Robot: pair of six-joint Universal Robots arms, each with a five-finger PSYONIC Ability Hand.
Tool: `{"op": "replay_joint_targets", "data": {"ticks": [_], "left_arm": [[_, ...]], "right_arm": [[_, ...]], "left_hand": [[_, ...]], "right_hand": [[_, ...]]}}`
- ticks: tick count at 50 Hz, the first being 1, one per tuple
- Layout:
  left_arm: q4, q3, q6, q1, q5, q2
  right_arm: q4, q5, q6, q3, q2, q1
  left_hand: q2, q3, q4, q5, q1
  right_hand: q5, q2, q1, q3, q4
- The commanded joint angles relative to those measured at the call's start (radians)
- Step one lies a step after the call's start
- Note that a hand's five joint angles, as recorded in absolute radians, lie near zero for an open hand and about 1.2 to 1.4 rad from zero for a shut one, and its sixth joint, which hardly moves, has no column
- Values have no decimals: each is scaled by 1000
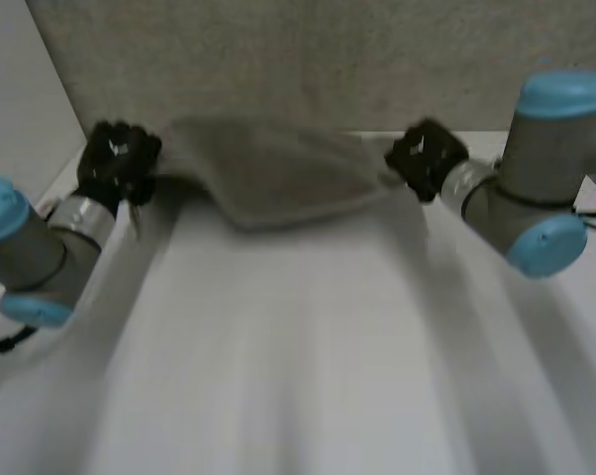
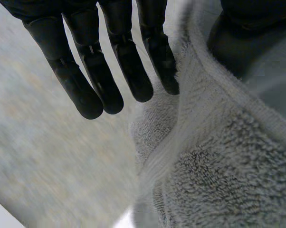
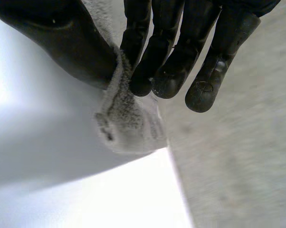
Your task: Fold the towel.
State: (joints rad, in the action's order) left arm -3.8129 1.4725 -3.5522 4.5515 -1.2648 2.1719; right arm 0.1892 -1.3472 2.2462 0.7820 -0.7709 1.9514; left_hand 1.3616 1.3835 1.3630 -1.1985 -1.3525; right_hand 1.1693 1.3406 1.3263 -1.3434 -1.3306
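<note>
head view: i see the towel (image 1: 278,173) stretched along the far edge of the white table (image 1: 298,356), its middle sagging. one end is at the left hand (image 1: 115,163) near the far left corner, the other at the right hand (image 1: 429,158) toward the far right.
left wrist view: the straight fingers (image 2: 159,57) and the thumb (image 2: 238,42) pinch the towel's hemmed edge between them.
right wrist view: the fingers (image 3: 138,52) and thumb (image 3: 62,42) pinch a towel corner, which hangs below them over the table.
</note>
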Motion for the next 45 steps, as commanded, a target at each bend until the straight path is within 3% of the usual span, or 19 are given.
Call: {"op": "replay_joint_targets", "data": {"ticks": [1, 13, 19, 23, 26, 32, 41, 45], "left_arm": [[-43, 120, -86, 47, 8, 8], [-39, 319, -99, 158, 105, -219], [-5, 391, -86, 169, 111, -354], [100, 449, -30, 170, 131, -502], [189, 482, 28, 173, 166, -610], [292, 537, 92, 207, 248, -770], [296, 543, 85, 198, 312, -797], [273, 484, 79, 198, 335, -669]], "right_arm": [[-134, -6, -2, 271, -60, -9], [-175, -1, 15, 543, -314, -58], [-157, -12, 18, 638, -459, -66], [-123, -13, 16, 661, -545, -80], [-4, -9, 12, 665, -663, -152], [147, 28, 7, 640, -758, -204], [242, 88, 7, 589, -786, -279], [226, 88, 10, 576, -735, -281]], "left_hand": [[35, 13, 33, -23, -44], [35, 13, 33, -23, -44], [35, 13, 33, -23, -44], [35, 13, 33, -23, -44], [35, 13, 33, -23, -44], [35, 13, 33, -23, -44], [35, 13, 33, -23, -44], [35, 13, 33, -23, -44]], "right_hand": [[52, 56, 70, -53, -66], [52, 56, 70, -53, -66], [52, 56, 70, -53, -66], [52, 56, 70, -53, -66], [52, 56, 70, -53, -66], [52, 56, 70, -53, -66], [52, 56, 70, -53, -66], [52, 56, 70, -53, -66]]}}
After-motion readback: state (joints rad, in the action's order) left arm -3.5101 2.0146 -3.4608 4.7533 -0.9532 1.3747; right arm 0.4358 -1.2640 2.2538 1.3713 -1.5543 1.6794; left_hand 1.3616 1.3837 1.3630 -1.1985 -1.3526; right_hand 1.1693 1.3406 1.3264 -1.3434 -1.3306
